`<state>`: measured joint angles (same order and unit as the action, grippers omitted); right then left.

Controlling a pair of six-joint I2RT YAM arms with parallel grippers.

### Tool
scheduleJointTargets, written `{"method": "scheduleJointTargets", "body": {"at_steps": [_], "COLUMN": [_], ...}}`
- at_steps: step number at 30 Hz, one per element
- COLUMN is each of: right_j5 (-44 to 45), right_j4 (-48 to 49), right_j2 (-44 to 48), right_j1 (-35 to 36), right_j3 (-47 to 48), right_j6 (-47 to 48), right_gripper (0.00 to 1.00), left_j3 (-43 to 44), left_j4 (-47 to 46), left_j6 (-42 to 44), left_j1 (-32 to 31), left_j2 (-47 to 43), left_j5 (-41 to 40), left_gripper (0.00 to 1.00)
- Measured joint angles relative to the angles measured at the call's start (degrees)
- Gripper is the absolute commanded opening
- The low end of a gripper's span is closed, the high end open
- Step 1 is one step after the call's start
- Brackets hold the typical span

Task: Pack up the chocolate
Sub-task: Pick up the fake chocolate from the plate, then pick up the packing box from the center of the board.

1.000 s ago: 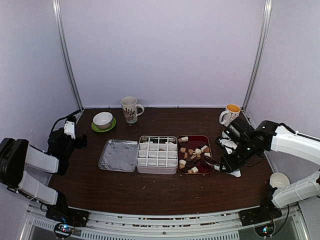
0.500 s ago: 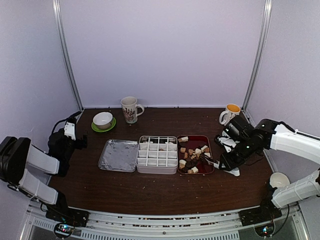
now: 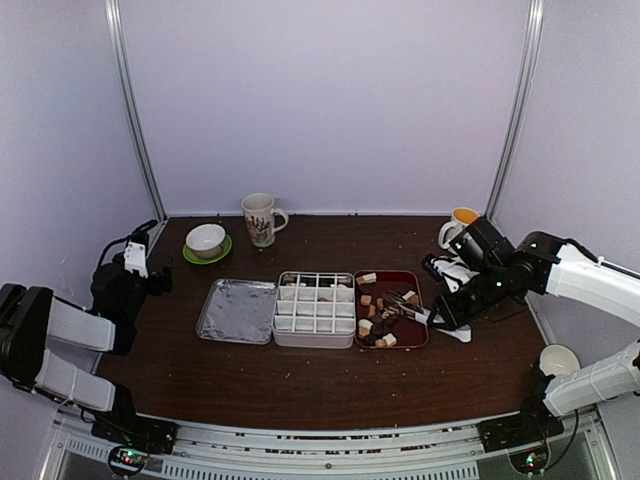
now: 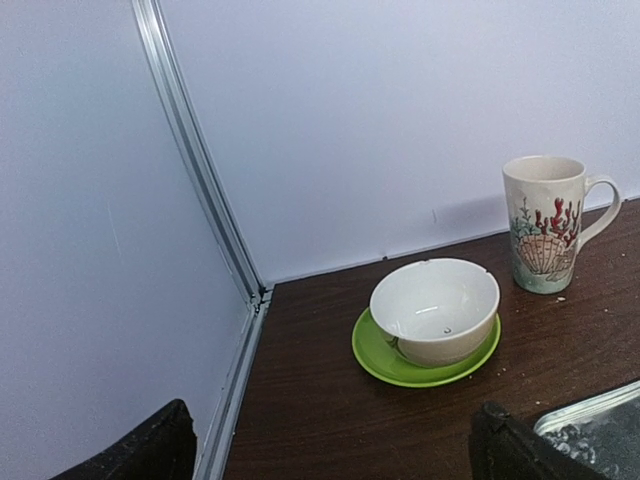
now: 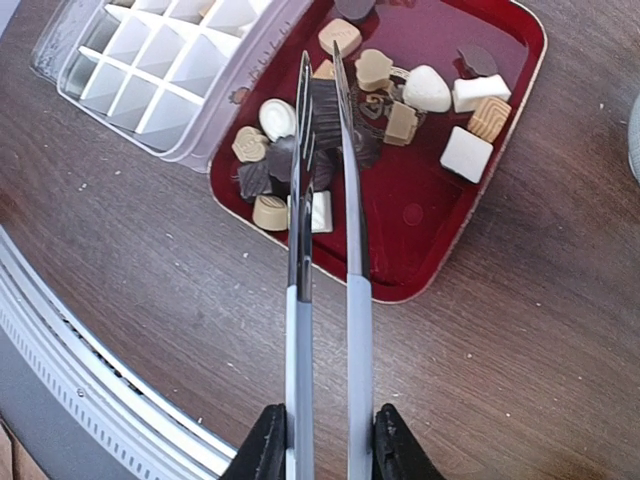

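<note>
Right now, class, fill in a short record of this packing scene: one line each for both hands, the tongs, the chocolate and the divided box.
left hand: open, holding nothing, facing the white bowl on its green saucer
right hand: shut on the tongs
tongs: tips over the red tray, apparently pinching a dark piece
chocolate: dark, tan and white pieces lying loose in the red tray
divided box: right beside the red tray; the cells seen from the right wrist look empty
</note>
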<state>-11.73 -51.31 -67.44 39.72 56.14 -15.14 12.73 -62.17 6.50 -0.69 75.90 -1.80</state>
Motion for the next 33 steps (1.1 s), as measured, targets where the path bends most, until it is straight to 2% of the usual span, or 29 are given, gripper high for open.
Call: {"method": "scheduleJointTargets", "body": {"at_steps": [11, 33], "right_j5": [-3.5, -8.3], "right_j4": [3.4, 6.2], "right_j2": [-0.2, -0.4], "right_j1": [0.0, 0.0], "right_j3": [0.0, 0.1], "right_j6": [0.2, -0.2], "right_gripper": [0.19, 0.19], "left_j3": [-0.6, -3.3], "left_j4": [3.0, 4.0], "left_j6": [0.1, 0.4], "left_j1": [0.0, 0.0], "left_j2": [-6.8, -13.4], "left_j5": [0.7, 1.9], "left_gripper": [0.98, 0.98]}}
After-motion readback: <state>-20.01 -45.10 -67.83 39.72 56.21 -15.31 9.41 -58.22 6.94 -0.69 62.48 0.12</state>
